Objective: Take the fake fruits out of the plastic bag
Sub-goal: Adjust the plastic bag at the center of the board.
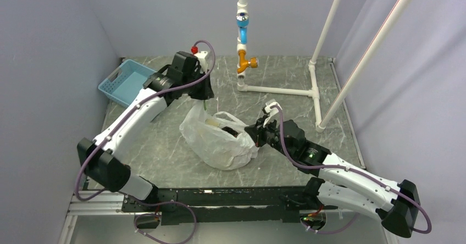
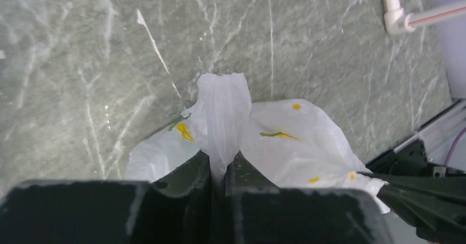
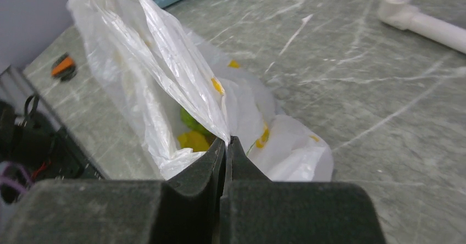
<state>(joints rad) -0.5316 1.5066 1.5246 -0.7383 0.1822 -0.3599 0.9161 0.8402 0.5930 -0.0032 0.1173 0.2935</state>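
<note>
Pinched at both ends, mid-worktop (image 1: 165, 153): the plastic bag (image 1: 217, 142).

Far left, by the wall: blue basket (image 1: 123, 82), well apart from the bag. Next, left end effector (image 2: 220, 164): fingers all but together, clamped on a twisted bag handle. Bare marble open to the left and front of the bag. Then right end effector (image 3: 225, 145): closed tight on the opposite rim, mouth held open. Inside, fake fruits (image 3: 192, 140), one green and one yellow piece showing. Far right and back: white pipe frame (image 1: 316, 93), apart from both arms.
</note>
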